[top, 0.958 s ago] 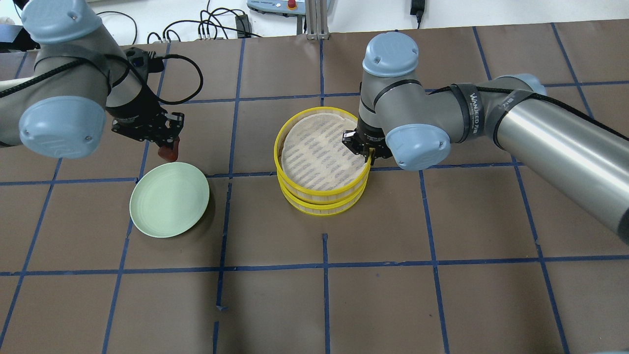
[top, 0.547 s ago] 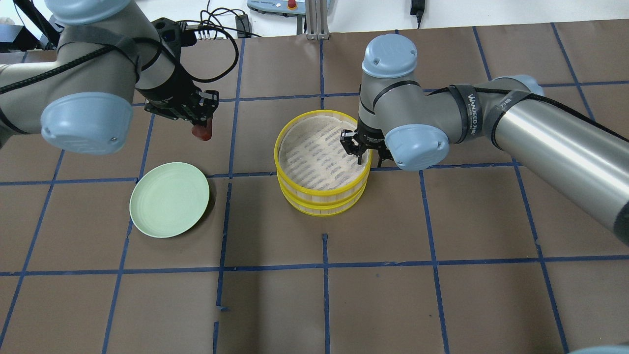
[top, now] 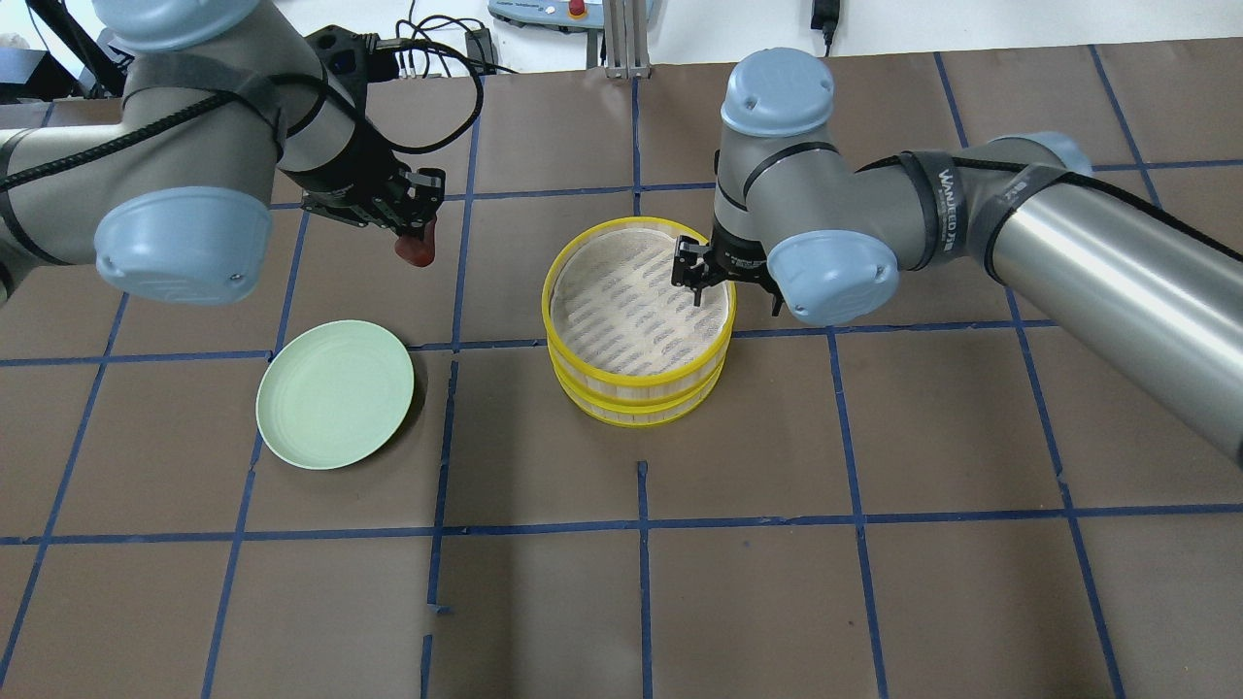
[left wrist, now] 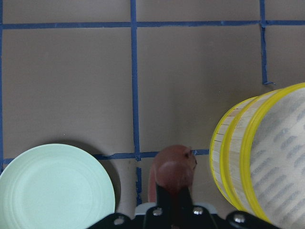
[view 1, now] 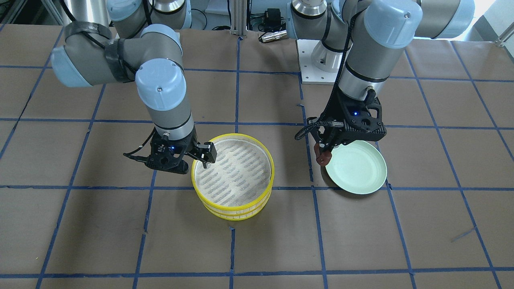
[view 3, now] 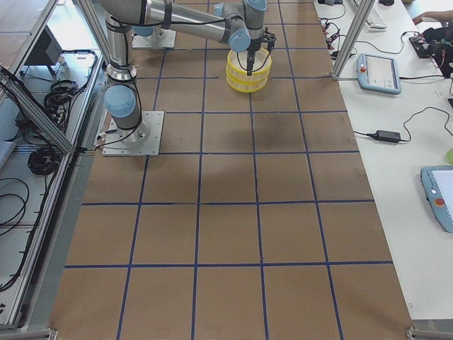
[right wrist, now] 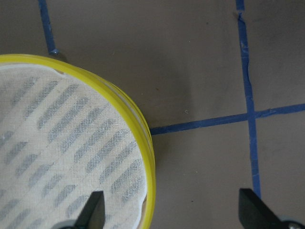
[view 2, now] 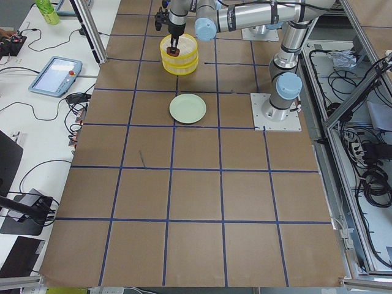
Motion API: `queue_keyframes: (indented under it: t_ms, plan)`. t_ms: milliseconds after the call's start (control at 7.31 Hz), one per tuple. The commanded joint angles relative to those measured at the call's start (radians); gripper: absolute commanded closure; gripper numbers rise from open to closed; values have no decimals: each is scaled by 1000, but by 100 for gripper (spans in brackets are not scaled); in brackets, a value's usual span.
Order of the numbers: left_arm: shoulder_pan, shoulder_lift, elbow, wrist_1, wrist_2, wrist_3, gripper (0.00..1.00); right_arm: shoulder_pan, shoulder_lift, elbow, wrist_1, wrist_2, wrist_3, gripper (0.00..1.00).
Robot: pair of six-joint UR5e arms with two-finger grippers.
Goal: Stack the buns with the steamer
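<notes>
- Pale green plate [top: 335,393] lies well apart from the yellow two-tier steamer [top: 631,400].
- Right gripper [right wrist: 174,217] is spread wide and straddles the steamer's rim, one finger over the cloth liner, the other outside.
- And there's the reddish-brown bun [top: 416,250]: oval, smooth, pinched in the left gripper [top: 419,233], up off the table between plate and steamer.
- Brown table [top: 777,582] has a blue tape grid, with cables [top: 427,58] along the far edge.
</notes>
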Motion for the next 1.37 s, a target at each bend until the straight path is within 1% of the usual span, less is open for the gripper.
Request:
queue_keyframes:
  t_ms: [0, 137, 274, 411, 547, 684, 821, 958, 1232]
  plan:
    - [-21, -12, -17, 49, -172, -92, 98, -103, -111, -120, 285, 7, -146, 0]
    - [-54, -37, -16, 70, -173, -161, 98, -149, -180, -134, 371, -3, -209, 0]
    - [-89, -52, -16, 93, -174, -240, 98, -171, -248, -134, 419, -5, -215, 0]
    - [-122, -61, -17, 92, -174, -329, 98, -165, -263, -134, 436, -32, -215, 0]
    - [-151, -78, -17, 92, -168, -363, 81, -167, -265, -134, 437, -57, -218, 0]
    - [-159, -84, -17, 95, -165, -370, 16, -171, -265, -133, 437, -51, -219, 0]
    - [-160, -83, -17, 106, -168, -409, 0, -171, -270, -134, 432, -49, -221, 1]
    - [-160, -84, -17, 106, -170, -419, 0, -170, -270, -130, 427, -48, -222, 1]
    - [-160, -85, -16, 109, -171, -419, 0, -167, -268, -128, 395, -7, -225, 1]
